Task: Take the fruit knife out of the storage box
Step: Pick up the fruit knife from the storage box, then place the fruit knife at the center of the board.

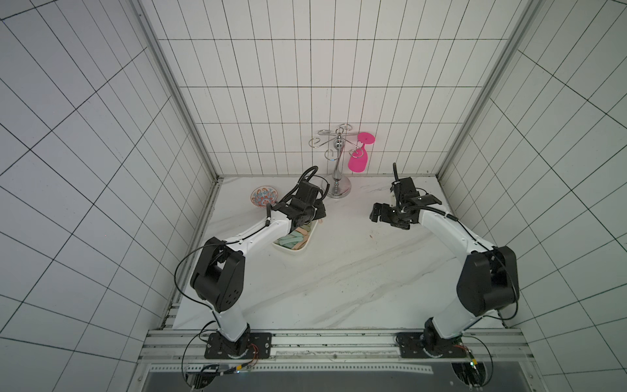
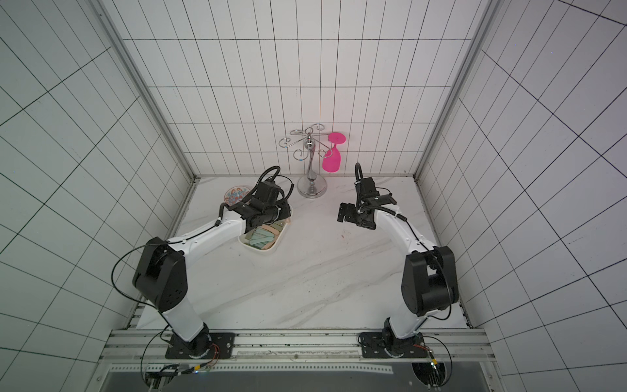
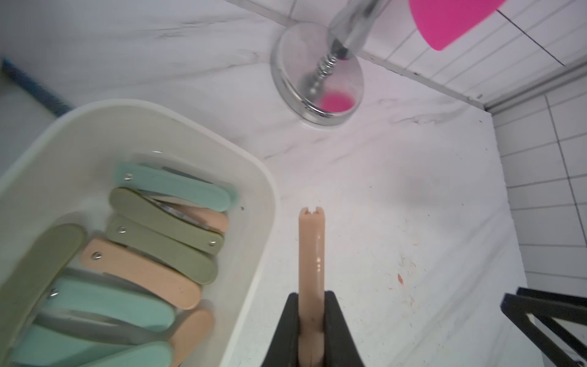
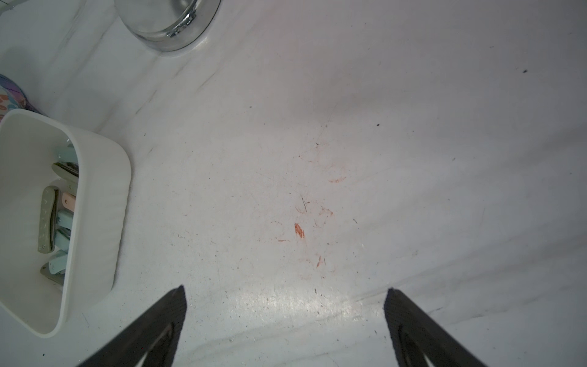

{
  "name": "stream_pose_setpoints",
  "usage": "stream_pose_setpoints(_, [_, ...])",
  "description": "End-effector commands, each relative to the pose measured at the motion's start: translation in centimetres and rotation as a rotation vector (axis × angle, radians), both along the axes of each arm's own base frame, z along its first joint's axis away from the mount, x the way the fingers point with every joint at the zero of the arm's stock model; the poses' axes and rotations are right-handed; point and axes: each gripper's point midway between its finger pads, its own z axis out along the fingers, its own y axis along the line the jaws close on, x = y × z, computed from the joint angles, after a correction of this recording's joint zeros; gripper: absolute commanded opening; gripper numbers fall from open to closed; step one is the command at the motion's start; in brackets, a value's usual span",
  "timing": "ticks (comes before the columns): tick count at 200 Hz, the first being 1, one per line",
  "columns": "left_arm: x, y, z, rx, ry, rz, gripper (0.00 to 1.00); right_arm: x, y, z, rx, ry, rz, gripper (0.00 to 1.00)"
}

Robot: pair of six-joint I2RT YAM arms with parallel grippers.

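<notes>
White marble table holds a shallow white plastic storage box. Just outside its wall, the left claw pinches a peach folded fruit knife. The right claw hangs wide apart.

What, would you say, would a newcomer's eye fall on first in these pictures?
The pink glass hanging upside down on the chrome rack at the back wall. Then the left gripper, shut on a beige folded fruit knife beside the storage box of pastel knives; the right gripper hangs open over the counter.
</notes>
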Motion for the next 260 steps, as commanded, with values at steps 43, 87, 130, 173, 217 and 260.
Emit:
stream_pose_setpoints(43, [-1.5,-8.3,-0.8,-0.14,0.04,-0.303,0.0,-0.9,-1.8,3.1,0.016,-0.04,-0.084,0.99])
stream_pose_setpoints(87, [-1.6,-10.5,-4.9,-0.165,0.122,-0.329,0.0,-1.7,-1.9,2.8,0.02,-0.029,-0.083,0.99])
stream_pose_setpoints(130, [-0.9,-11.0,-8.9,-0.142,0.176,-0.302,0.0,-2.2,-1.5,1.9,0.034,-0.003,-0.068,0.99])
stream_pose_setpoints(173, [-0.1,-11.3,-11.8,-0.114,0.204,-0.288,0.0,-2.2,-0.9,1.3,0.044,0.018,-0.046,0.99])
stream_pose_setpoints(217, [0.4,-11.1,-13.7,-0.093,0.235,-0.248,0.0,-2.0,-0.6,0.7,0.043,0.031,-0.03,0.99])
stream_pose_setpoints(260, [0.7,-11.0,-15.0,-0.08,0.253,-0.219,0.0,-1.9,-0.4,0.4,0.043,0.04,-0.014,0.99])
